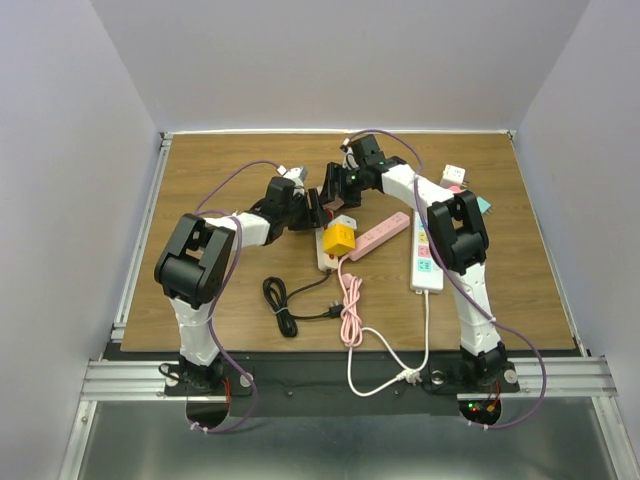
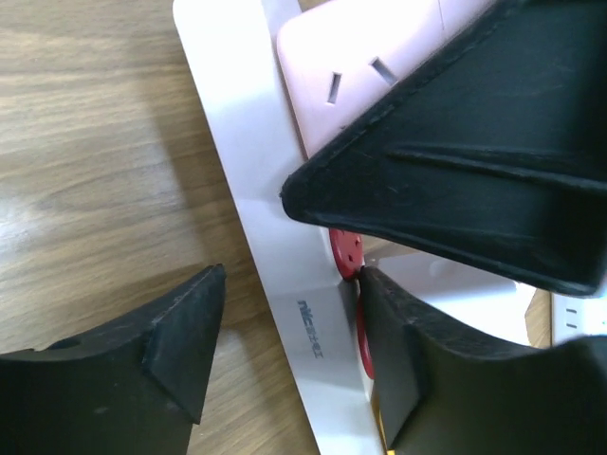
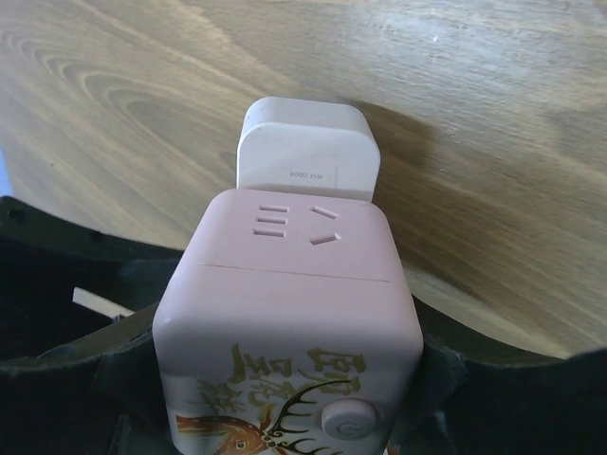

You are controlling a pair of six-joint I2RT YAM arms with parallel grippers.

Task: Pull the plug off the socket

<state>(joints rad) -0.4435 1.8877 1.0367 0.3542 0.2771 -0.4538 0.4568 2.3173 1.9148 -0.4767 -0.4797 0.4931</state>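
Pink cube socket (image 3: pixel 289 313) is sitting clamped between the right gripper (image 3: pixel 285 379) fingers at lower centre of the right wrist view, the white power strip's end showing beyond it. Left gripper (image 2: pixel 285 370) fingers are part open over the white power strip (image 2: pixel 275 275).

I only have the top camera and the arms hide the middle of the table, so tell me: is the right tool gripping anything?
Observer: Yes. The right wrist view shows the right tool shut on a pink cube socket.
Operator: Is a plug in that cube?
Observer: No, the white thing beyond it is the power strip's end.
Operator: And the left tool?
Observer: The left tool is open above the white power strip, holding nothing.
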